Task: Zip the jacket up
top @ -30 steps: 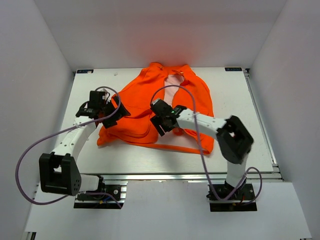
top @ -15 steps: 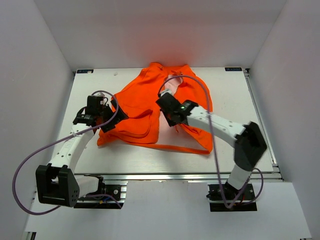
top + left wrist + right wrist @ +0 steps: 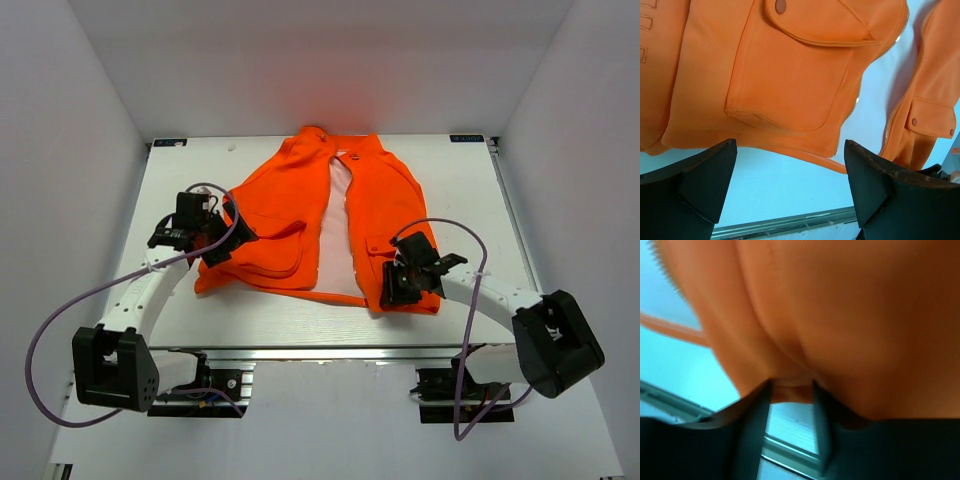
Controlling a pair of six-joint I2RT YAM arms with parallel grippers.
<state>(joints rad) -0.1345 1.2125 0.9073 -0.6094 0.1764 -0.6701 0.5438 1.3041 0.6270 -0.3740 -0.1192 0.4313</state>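
Observation:
The orange jacket (image 3: pixel 280 210) lies flat on the table with its front open, and the two zipper edges (image 3: pixel 322 225) stand apart from collar to hem. My left gripper (image 3: pixel 222 238) is open at the jacket's left side. In the left wrist view it (image 3: pixel 790 145) hovers over the hem below a flapped pocket (image 3: pixel 795 75), holding nothing. My right gripper (image 3: pixel 395 285) is at the bottom hem of the right panel. In the blurred right wrist view its jaws (image 3: pixel 792 385) stand partly apart with a fold of jacket (image 3: pixel 840 315) between the tips.
The white table (image 3: pixel 470 200) has a metal rail (image 3: pixel 330 350) along its near edge, seen under both grippers. White walls close in the left, right and back. Purple cables (image 3: pixel 60 310) loop from each arm.
My right arm has swung from the jacket's middle down to the lower right, pulling the right panel out flat. Its jaws shut and have come partly apart again. The left arm has barely moved.

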